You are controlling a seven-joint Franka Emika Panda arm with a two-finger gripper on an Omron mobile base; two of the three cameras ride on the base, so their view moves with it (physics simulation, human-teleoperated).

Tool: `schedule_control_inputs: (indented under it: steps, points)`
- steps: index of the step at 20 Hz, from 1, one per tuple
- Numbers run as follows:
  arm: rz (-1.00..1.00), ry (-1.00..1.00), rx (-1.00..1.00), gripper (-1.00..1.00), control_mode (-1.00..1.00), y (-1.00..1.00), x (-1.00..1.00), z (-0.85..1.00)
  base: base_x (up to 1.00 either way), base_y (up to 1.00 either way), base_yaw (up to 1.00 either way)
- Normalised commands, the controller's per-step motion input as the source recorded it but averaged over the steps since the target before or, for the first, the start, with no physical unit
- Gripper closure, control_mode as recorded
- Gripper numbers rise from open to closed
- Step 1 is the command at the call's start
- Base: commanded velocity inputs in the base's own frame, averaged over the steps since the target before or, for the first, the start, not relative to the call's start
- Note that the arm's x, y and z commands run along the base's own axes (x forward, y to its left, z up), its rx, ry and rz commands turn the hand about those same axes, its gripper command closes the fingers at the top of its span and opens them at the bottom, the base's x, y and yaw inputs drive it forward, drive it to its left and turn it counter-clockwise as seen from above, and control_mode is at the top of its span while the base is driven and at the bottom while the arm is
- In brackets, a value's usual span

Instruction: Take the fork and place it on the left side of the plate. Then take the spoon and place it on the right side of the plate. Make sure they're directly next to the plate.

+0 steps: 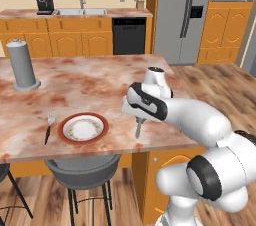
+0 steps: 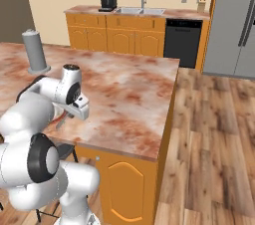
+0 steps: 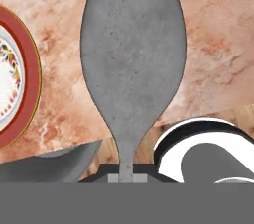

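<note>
The plate (image 1: 83, 128), red-brown at the rim and white in the middle, lies near the front edge of the marble island. The black-handled fork (image 1: 49, 124) lies just left of it, tines pointing away. My gripper (image 1: 139, 120) hovers to the right of the plate, shut on the handle of the all-silver spoon (image 1: 138, 130), which hangs handle-down just above the counter. In the hand view the spoon (image 3: 133, 59) looms large, with the plate's rim (image 3: 31, 69) at the left edge. From the right base view the spoon (image 2: 62, 122) peeks out under the hand.
A tall grey cylinder (image 1: 22, 65) stands at the island's back left. A grey stool (image 1: 82, 166) is tucked under the front edge below the plate. The island's front edge (image 1: 150, 146) runs close to the spoon.
</note>
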Motion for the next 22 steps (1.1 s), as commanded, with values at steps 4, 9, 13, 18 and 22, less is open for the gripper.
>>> schedule_control_inputs:
  steps: [4,9,13,18,22]
  points:
    - [-0.08,0.0,0.0,1.0,-1.0,0.04,0.35,-0.12,0.0,0.0,0.0]
    - [-0.06,0.0,0.0,1.0,-1.0,0.28,0.09,-0.3,0.0,0.0,0.0]
    - [-0.04,-0.03,0.0,1.0,-1.0,0.34,0.36,-0.17,0.0,0.0,0.0]
    - [-0.02,0.0,0.0,1.0,-1.0,0.02,0.28,-0.14,0.0,0.0,0.0]
    - [-0.01,0.0,0.0,1.0,-1.0,0.03,0.29,-0.26,0.0,0.0,0.0]
